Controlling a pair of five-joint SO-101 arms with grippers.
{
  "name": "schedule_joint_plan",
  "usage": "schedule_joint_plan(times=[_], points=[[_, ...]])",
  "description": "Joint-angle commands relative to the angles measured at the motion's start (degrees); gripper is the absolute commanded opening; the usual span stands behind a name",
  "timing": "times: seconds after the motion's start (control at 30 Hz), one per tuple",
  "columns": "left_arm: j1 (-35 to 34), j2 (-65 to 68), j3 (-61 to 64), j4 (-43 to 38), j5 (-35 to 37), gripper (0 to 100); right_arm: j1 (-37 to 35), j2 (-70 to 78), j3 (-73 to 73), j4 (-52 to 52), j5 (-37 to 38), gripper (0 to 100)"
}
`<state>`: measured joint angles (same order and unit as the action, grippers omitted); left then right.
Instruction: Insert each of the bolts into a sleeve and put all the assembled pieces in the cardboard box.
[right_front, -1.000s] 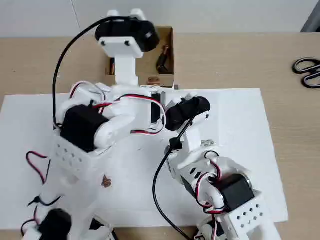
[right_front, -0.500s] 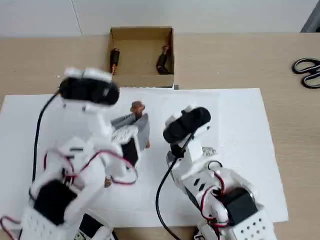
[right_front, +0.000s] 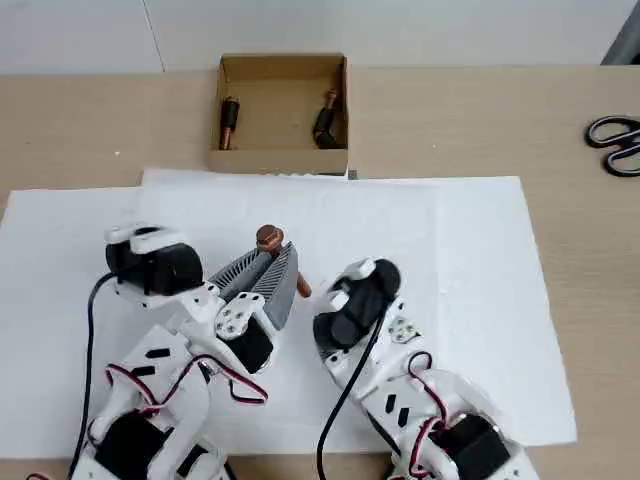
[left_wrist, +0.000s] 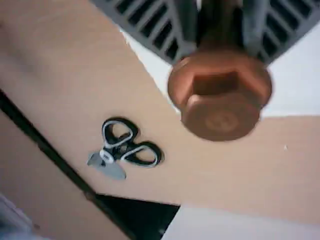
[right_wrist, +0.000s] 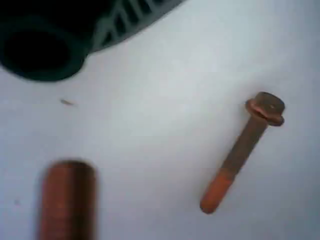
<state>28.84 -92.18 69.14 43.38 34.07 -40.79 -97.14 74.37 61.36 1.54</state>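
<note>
Since half a second ago both arms have drawn back toward the near edge of the table, the left arm (right_front: 165, 300) more than the right arm (right_front: 352, 305), and the held bolt has come back with it, farther from the box.

That bolt (right_front: 268, 239) (left_wrist: 220, 95) is copper-coloured with a flanged hex head. It sits clamped between the grey ribbed fingers (right_front: 250, 272) of the left gripper (right_front: 272, 254) (left_wrist: 220, 25), head sticking out past the tips, over the white sheet (right_front: 480, 260). A copper end (right_front: 302, 289) shows just beside the fingers on the side toward the right arm. A second bolt (right_wrist: 245, 150) lies flat on the sheet in the right wrist view, apart from a blurred threaded shank (right_wrist: 67, 200) close to the lens; I cannot tell which bolt that shank belongs to.

A ribbed grey part of the right gripper (right_wrist: 127, 22) shows beside a dark round part (right_wrist: 37, 50); whether it is released or clenched I cannot tell.

Beyond the sheet stands the cardboard box (right_front: 283, 160), open on top, with two assembled pieces inside, one by each side wall (right_front: 229, 122) (right_front: 325, 120). A pair of black scissors (right_front: 615, 143) (left_wrist: 125, 152) lies on the table (right_front: 450, 120), well apart from the box.
</note>
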Motion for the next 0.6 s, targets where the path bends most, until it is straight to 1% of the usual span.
schedule_joint_plan(times=[0.0, 0.23, 0.4, 0.57], points=[[0.35, -2.64, 1.89, -3.69, 0.18, 1, -2.07, -2.95, 2.37, -2.77, 0.53, 0.3], [0.97, -3.60, 3.03, -1.58, 0.18, 1, -2.33, -6.46, 3.34, -2.86, 0.62, 0.3], [5.80, -3.69, 2.95, 1.05, 0.18, 1, -2.07, -6.64, 2.29, -5.58, 4.57, 0.3], [6.33, -3.69, 2.95, 1.41, 0.09, 1, -2.07, -6.55, 2.02, -6.90, 5.89, 0.3]])
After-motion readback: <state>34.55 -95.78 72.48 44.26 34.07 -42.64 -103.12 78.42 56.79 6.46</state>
